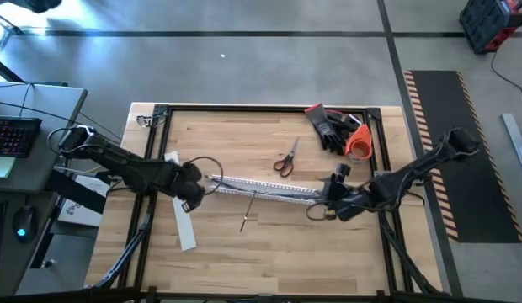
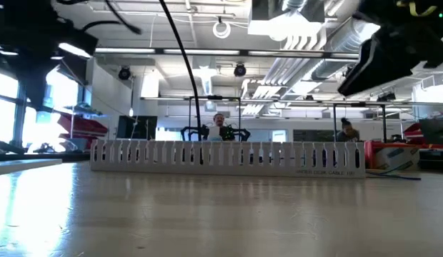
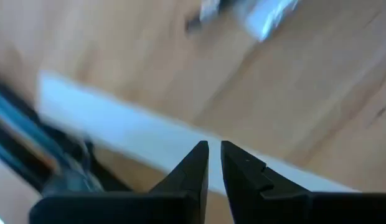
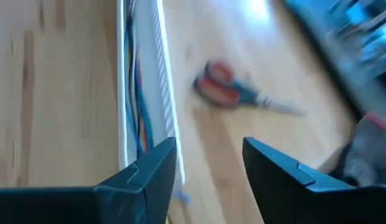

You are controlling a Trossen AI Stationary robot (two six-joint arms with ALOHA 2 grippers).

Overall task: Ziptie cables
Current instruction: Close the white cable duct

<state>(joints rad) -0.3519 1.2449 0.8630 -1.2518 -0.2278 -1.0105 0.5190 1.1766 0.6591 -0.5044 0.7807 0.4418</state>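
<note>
Here the cables lie inside the white slotted duct, which runs across the middle of the table from left to right; in the right wrist view they show as thin dark and coloured strands along the channel. The right pincer sits at the duct's right end, its jaws standing clearly apart with nothing between them, one finger just over the duct's edge. The left pincer hangs in the air just short of the duct's left end, its jaws parted only by a narrow slit and holding nothing; its wrist view looks down on a flat white strip lying on the wood.

Both arms reach inward from the table's outer sides, low and stretched toward the centre.

Red-handled scissors lie on the far side of the duct, apart from it. A pair of dark gloves and an orange object rest at the far right corner. A small dark stick-like item lies on the near side of the duct. In the low view the duct spans the table, with people seated in the room behind it.
</note>
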